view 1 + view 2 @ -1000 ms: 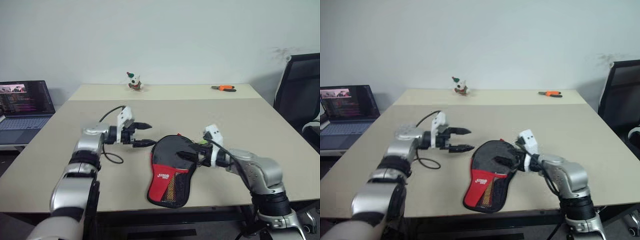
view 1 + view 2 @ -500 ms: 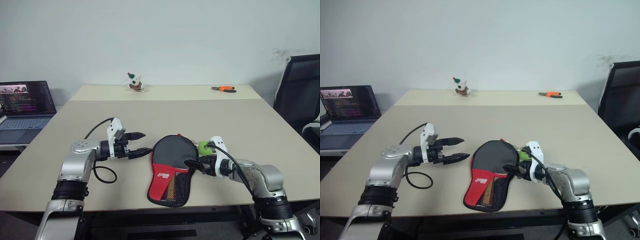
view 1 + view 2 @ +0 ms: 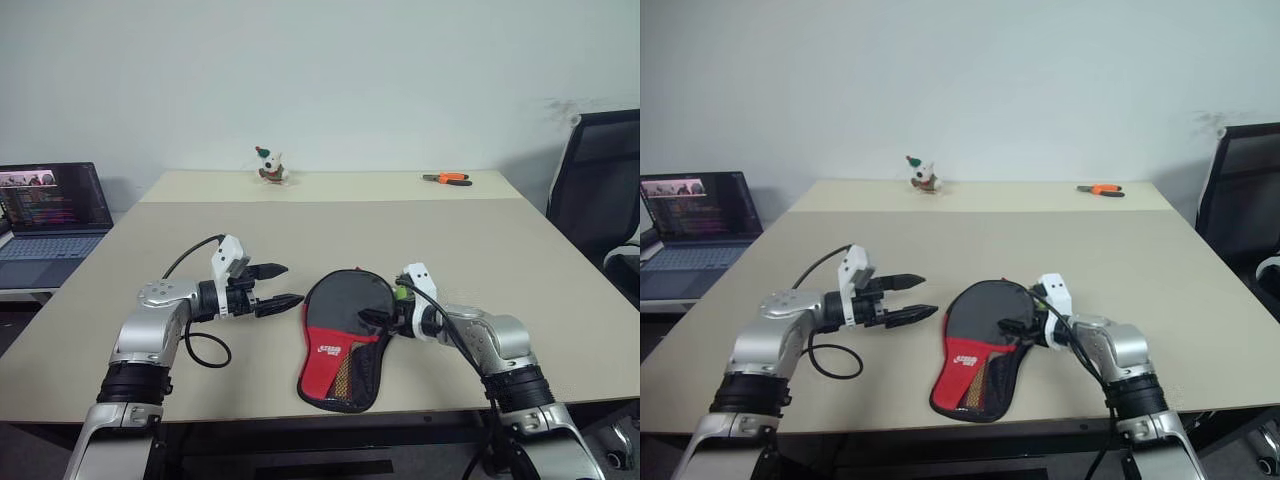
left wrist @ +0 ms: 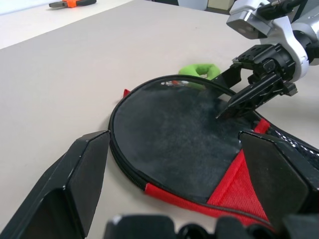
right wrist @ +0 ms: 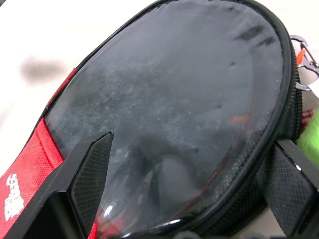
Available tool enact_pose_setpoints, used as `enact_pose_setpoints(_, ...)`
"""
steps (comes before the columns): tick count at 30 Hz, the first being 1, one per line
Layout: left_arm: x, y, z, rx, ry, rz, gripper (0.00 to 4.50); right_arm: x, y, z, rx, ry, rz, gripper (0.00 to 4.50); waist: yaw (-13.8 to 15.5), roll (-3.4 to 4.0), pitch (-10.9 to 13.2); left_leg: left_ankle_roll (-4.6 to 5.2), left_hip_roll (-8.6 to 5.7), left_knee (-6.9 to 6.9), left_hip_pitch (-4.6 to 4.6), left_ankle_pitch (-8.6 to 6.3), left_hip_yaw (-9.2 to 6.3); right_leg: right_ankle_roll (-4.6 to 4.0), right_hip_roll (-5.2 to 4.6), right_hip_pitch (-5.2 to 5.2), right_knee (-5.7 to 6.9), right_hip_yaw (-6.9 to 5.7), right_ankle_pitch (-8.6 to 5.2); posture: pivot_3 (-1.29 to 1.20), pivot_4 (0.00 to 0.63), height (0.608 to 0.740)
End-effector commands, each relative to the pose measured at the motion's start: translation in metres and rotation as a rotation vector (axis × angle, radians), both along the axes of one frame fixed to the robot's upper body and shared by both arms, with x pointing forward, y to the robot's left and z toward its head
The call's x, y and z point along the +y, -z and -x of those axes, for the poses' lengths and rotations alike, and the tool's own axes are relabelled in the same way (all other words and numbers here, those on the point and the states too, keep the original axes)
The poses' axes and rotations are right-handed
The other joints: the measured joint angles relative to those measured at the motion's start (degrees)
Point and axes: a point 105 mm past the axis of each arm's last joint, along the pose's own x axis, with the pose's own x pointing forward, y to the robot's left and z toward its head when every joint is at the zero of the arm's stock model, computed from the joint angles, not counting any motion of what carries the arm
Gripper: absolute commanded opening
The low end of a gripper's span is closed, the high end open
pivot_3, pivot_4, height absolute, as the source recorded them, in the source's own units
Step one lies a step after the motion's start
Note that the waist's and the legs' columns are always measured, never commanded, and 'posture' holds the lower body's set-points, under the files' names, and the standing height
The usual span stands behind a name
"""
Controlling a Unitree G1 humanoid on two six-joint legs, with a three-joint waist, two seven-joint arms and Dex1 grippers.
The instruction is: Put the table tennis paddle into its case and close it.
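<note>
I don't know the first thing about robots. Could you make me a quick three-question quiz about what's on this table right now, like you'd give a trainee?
1. True or false: the left hand is gripping the case.
2. Which lies at the table's far edge? A) orange-handled pliers B) a mug C) a ball
3. Fill in: the case's lower panel is coloured ____.

Key:
1. False. The left hand is open and beside the case, apart from it.
2. A. A small toy figure stands there too.
3. Red. The right hand, also open, is over the case's black round part.
</note>
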Motion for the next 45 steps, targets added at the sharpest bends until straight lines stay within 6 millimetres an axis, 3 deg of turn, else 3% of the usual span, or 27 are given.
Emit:
enact_pose_setpoints(1,-0.002,-0.014,0.002,-0.062,0.013,-0.005,4.46,0.006,-0.002,-0.004,-0.019,-0.026,0.014,4.50,-0.08,0.00,0.00,0.00,0.00,0.00,0.00,0.00,0.00,0.00,0.00,0.00,0.00,0.00,0.00,0.00,0.150,0.740)
enact_pose_setpoints(7,-0.006,-0.010,0.002,-0.058,0.019,-0.003,4.46,0.008,-0.008,-0.004,-0.046,-0.070,0.046,4.50,-0.15,0.00,0.00,0.00,0.02,0.00,0.03,0.00,0.01,-0.01,0.01,-0.01,0.01,0.00,0.01,0.00,0.150,0.740)
enact_pose_setpoints(15,-0.020,-0.010,-0.008,-0.076,0.046,-0.019,4.46,-0.038,-0.016,0.017,-0.035,-0.074,0.150,4.50,1.17,0.02,0.02,0.00,-0.06,-0.04,-0.12,0.00,-0.06,0.00,-0.06,-0.03,-0.10,-0.02,0.00,0.00,0.150,0.740)
enact_pose_setpoints(25,-0.069,0.000,-0.029,-0.108,0.187,-0.071,4.46,-0.066,-0.038,0.053,-0.064,-0.182,0.192,4.50,1.34,0.03,0.03,0.01,-0.19,-0.02,-0.13,-0.01,0.01,0.03,-0.01,-0.03,-0.12,-0.11,-0.02,0.00,0.150,0.740)
enact_pose_setpoints(31,-0.082,0.017,-0.038,-0.046,0.232,-0.116,4.46,-0.080,-0.060,0.039,-0.166,-0.126,0.214,4.50,0.93,0.03,0.04,0.04,-0.24,-0.02,-0.09,-0.02,0.13,0.14,0.20,-0.05,-0.13,-0.06,-0.08,0.00,0.150,0.740)
enact_pose_setpoints(36,-0.086,0.033,-0.041,-0.012,0.227,-0.167,4.46,-0.084,-0.066,0.029,-0.231,-0.092,0.248,4.50,1.01,0.02,0.04,0.08,-0.22,-0.02,-0.11,-0.05,0.12,0.13,0.26,-0.06,-0.15,-0.06,-0.08,0.00,0.150,0.740)
enact_pose_setpoints(41,-0.085,0.051,-0.045,-0.053,0.186,-0.254,4.46,-0.086,-0.065,0.012,-0.331,-0.068,0.367,4.50,1.11,0.02,0.05,0.11,-0.22,-0.01,-0.12,-0.07,0.17,0.09,0.24,-0.08,-0.16,-0.02,-0.05,0.00,0.150,0.740)
enact_pose_setpoints(45,-0.088,0.059,-0.043,-0.057,0.199,-0.284,4.46,-0.087,-0.056,-0.001,-0.454,-0.144,0.581,4.50,1.27,0.02,0.05,0.11,-0.23,0.00,-0.12,-0.07,0.16,0.11,0.24,-0.08,-0.16,-0.04,-0.06,0.00,0.150,0.740)
